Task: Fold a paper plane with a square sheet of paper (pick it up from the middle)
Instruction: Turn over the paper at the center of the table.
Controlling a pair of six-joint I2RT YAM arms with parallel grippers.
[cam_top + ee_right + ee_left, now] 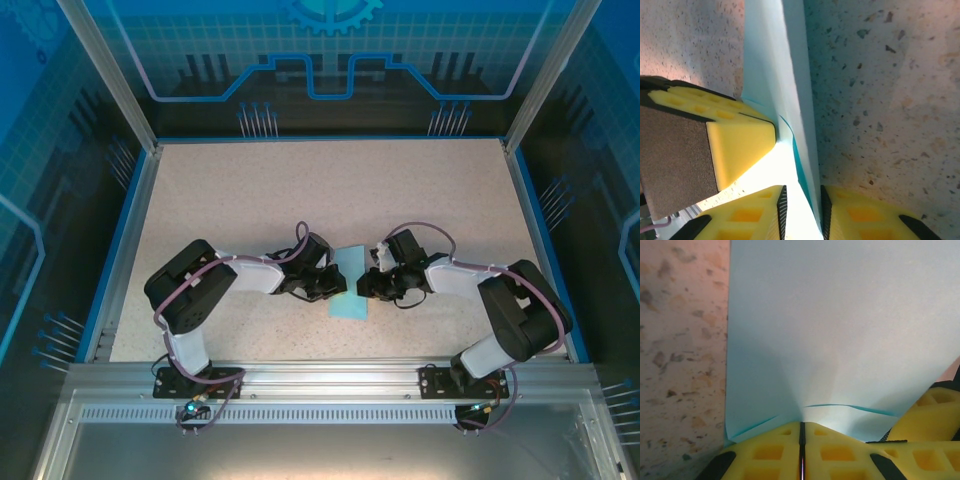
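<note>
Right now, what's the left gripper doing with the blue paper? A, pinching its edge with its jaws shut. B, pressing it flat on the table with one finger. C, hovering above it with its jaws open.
A: in the left wrist view the left gripper has its yellow fingers closed together, with the edge of the light-blue paper caught between them.

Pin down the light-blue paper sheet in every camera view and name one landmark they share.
Top external: the thin light-blue sheet of paper sits at table centre, between the two arms' wrists.
Left wrist: the paper covers most of the picture, pinched at the bottom by the yellow jaws.
Right wrist: the paper runs as a narrow band from top centre down between the yellow jaws.
Shared landmark: the speckled beige tabletop.
</note>
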